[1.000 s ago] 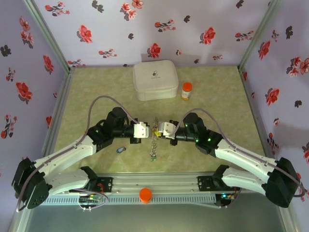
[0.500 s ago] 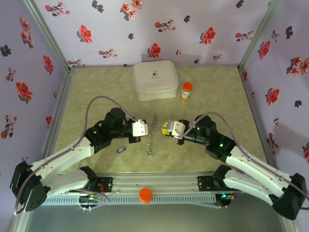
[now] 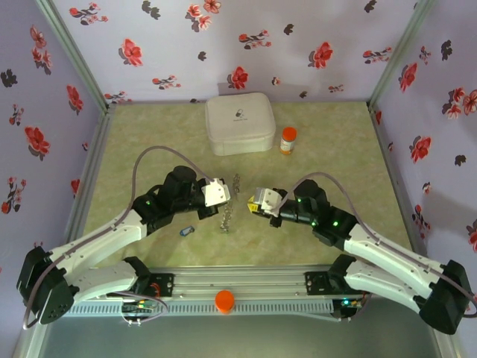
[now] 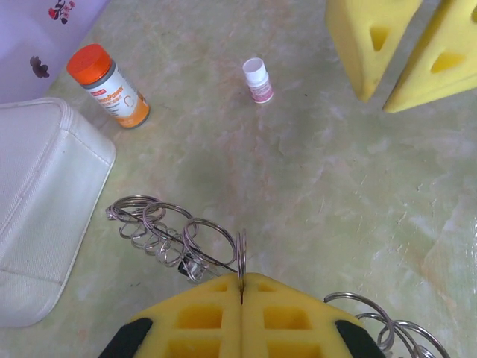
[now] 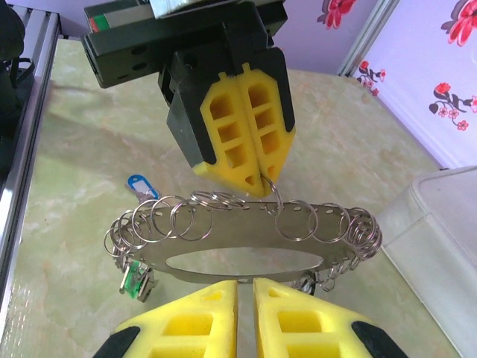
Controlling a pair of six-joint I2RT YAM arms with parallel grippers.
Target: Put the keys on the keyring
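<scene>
Desk (image 3: 149, 134): pale green marbled top with flowered walls on three sides.

White case (image 3: 240, 123): square, zipped, lying at the far edge of the desk.

Your left claw (image 4: 241, 277): its yellow fingers are pressed together, pinching one small wire ring of the keyring (image 5: 298, 246).

Your right claw (image 5: 246, 287): it faces the left one across the keyring. Its fingers stand a narrow slit apart with nothing between them, and the tips are still a short way off the keyring's flat plate.

Keyring: a flat oval metal plate strung with many small rings. You see it between the two claws at mid-desk, held by the left one.

Pill bottle (image 3: 288, 139): orange cap, upright just right of the white case.

Small white vial (image 4: 258, 80): on the desk near the bottle.

Blue-tagged key (image 3: 186, 231): lying on the desk beside your left arm, apart from the keyring.

Green-tagged key (image 5: 134, 280): hanging from a ring at one end of the keyring.
</scene>
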